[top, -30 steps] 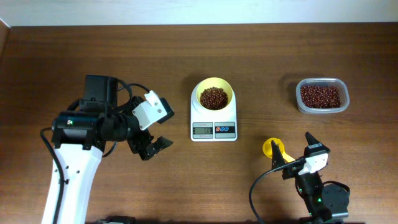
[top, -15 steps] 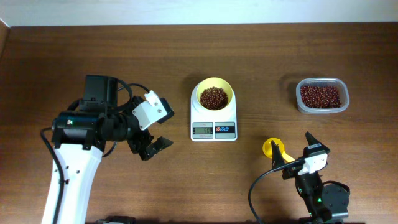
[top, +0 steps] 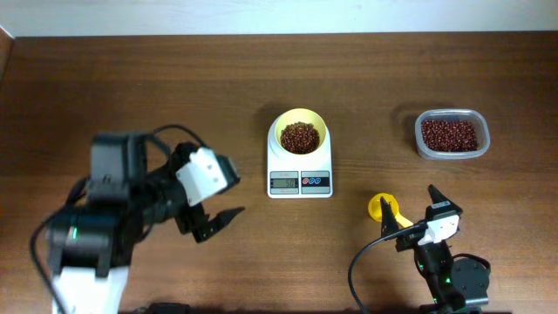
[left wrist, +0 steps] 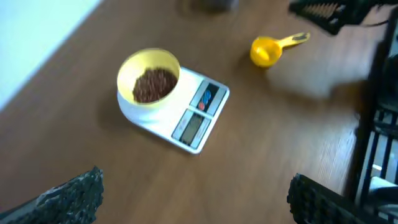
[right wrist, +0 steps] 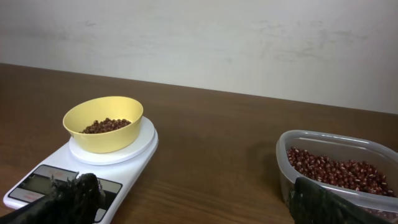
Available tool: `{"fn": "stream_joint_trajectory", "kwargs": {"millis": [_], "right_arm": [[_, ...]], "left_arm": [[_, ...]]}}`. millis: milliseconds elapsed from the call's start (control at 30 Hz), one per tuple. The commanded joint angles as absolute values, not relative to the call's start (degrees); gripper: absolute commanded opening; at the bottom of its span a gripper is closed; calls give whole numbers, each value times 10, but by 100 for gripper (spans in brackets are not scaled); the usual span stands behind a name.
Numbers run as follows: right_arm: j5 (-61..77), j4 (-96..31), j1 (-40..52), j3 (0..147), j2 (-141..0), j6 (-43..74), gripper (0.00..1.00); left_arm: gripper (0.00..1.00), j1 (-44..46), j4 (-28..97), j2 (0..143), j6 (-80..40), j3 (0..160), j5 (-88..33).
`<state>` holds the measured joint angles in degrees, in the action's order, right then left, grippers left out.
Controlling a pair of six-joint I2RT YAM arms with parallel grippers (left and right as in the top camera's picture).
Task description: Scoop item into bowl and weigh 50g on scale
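Note:
The pale yellow bowl [top: 301,131] stands on the white scale [top: 300,181] at mid-table, with a heap of red-brown beans [top: 299,137] inside it. In the left wrist view the bowl [left wrist: 128,70] and scale [left wrist: 200,123] lie ahead. In the right wrist view the bowl [right wrist: 102,127] and scale [right wrist: 43,180] sit to the left. My left gripper [top: 218,222] hangs open and empty, left of the scale. My right gripper [top: 410,203] is open near the front edge, with nothing between its fingers.
A clear plastic tub [top: 451,150] holding more beans [top: 450,134] stands at the right, also seen as the tub [right wrist: 336,152] in the right wrist view. A small yellow scoop [top: 381,207] lies on the wood just left of my right gripper.
My left arm has swung back toward the front-left, and its gripper has shifted slightly toward the front edge. The right arm, bowl, scale and scoop have not moved.

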<state>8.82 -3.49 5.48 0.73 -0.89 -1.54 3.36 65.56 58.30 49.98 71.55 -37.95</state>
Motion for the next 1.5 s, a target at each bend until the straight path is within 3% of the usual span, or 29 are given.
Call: {"fn": "stream_joint_trajectory", "kwargs": {"millis": [0, 200, 300, 567, 733, 900, 1467], "right_arm": [[83, -37, 61, 3, -2, -15, 99], [83, -37, 61, 3, -2, -15, 99], [83, -37, 61, 3, -2, -15, 99], [83, -37, 61, 3, -2, -15, 99], [83, -37, 61, 3, -2, -15, 99], [83, -37, 61, 3, -2, -15, 99], [83, -37, 61, 3, -2, -15, 99]], "left_arm": [[99, 32, 555, 488, 399, 618, -411], [99, 32, 221, 299, 117, 326, -339], [99, 31, 143, 188, 85, 214, -325], [99, 20, 135, 46, 52, 108, -149], [99, 18, 29, 2, 52, 13, -136], [99, 17, 41, 2, 52, 5, -85], [99, 17, 39, 3, 52, 5, -87]]}}
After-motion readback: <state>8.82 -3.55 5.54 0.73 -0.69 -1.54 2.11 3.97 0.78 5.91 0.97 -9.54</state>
